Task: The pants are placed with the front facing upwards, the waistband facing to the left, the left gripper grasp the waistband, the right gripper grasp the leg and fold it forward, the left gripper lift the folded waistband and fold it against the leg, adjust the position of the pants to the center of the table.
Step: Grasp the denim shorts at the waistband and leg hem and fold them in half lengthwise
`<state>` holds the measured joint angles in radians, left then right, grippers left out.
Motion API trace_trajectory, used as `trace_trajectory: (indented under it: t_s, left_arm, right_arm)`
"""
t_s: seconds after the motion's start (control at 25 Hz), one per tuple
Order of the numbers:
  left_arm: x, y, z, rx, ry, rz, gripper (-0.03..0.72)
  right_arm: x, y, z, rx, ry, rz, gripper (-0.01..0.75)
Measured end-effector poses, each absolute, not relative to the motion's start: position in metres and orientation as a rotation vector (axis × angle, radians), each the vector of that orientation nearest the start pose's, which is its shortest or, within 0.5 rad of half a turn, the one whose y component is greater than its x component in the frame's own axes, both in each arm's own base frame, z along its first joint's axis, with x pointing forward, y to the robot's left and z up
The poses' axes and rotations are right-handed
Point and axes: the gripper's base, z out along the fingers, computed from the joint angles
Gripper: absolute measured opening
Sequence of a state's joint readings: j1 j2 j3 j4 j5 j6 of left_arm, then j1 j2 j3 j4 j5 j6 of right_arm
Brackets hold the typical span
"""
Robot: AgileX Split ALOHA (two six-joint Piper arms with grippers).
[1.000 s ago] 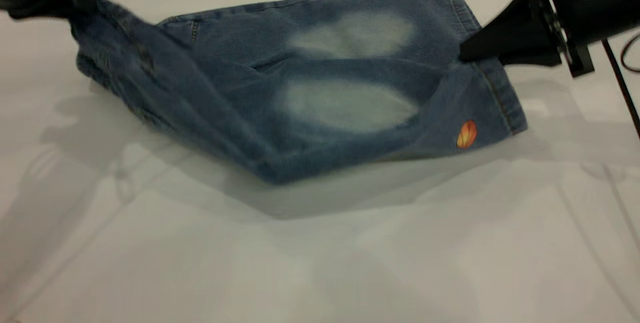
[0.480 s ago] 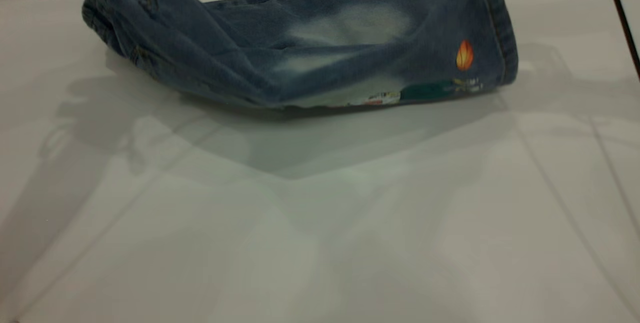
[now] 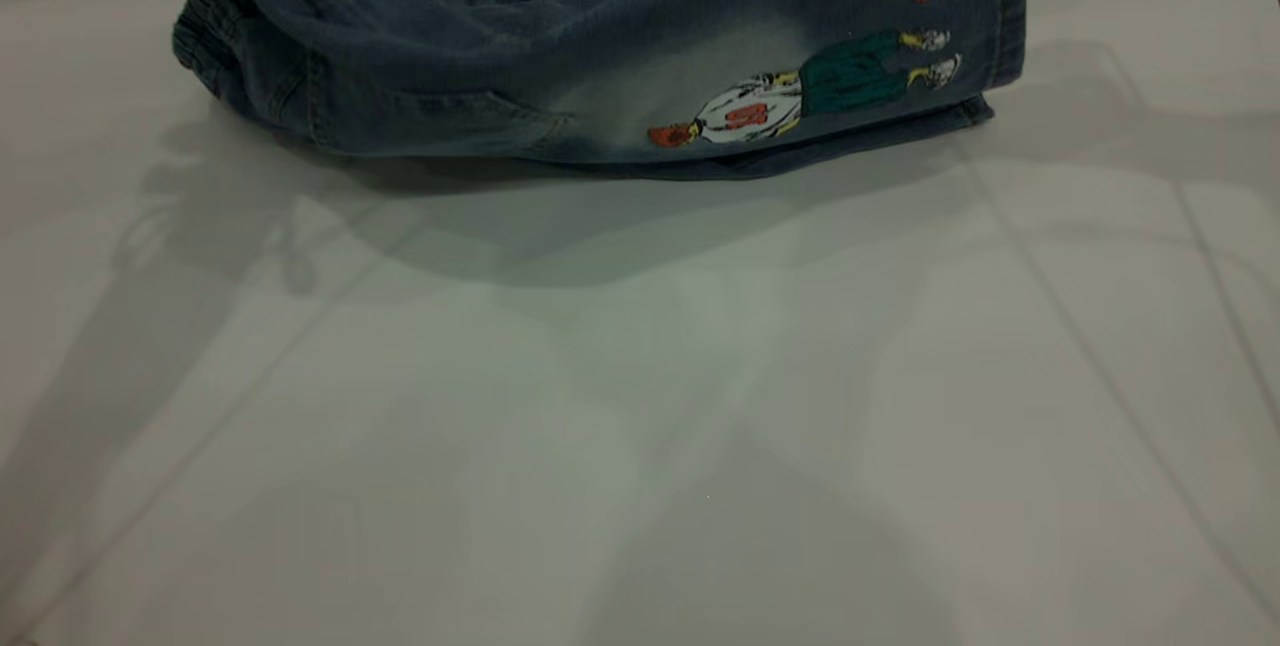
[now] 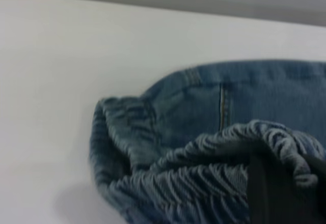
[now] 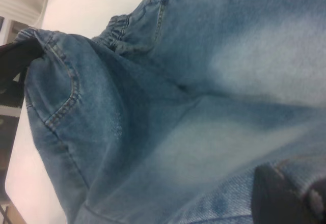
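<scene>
The pants [image 3: 600,76] lie along the far edge of the desk [image 3: 640,426], their upper side lifted out past the top of the exterior view. The whole near half of the desk is open, crossed only by soft shadows. At the left end the waistband [image 3: 205,26] hangs in a ruched bundle above the surface; at the right end the leg [image 3: 900,46] is raised, hem cuff upright, showing a cartoon figure in a white shirt and green trousers and an orange ball print.

The desk is smooth, matte and pale grey-white, with a grey wall behind it.

In the left wrist view the left end effector [image 4: 282,191] is clamped on the gathered elastic waistband, whose ribs bunch over its black finger. In the right wrist view the right end effector [image 5: 288,198] pinches the leg's stitched hem. The denim is mid-blue with pale faded ovals.
</scene>
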<state>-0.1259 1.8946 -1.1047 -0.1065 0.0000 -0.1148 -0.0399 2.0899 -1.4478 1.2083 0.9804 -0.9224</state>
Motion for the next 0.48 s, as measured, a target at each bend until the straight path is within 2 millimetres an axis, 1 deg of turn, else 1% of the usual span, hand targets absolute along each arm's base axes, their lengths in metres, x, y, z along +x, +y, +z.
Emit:
trace_trajectory:
  t_s: [0.08,0.2,0.48]
  left_arm:
    - [0.406,-0.052,0.175,-0.107,2.274,-0.185,0.108]
    - [0.416,-0.053,0.173,-0.105,2.291,-0.186,0.108]
    - [0.441,-0.057,0.169,-0.099,2.282,-0.188,0.108]
  right_arm:
    - [0.436,0.053,0.188,-0.196,2.392,1.128,0.013]
    - [0.445,0.053,0.185,-0.182,2.388,1.131,0.013]
    - [0.465,0.052,0.166,-0.15,2.398,1.145,0.013]
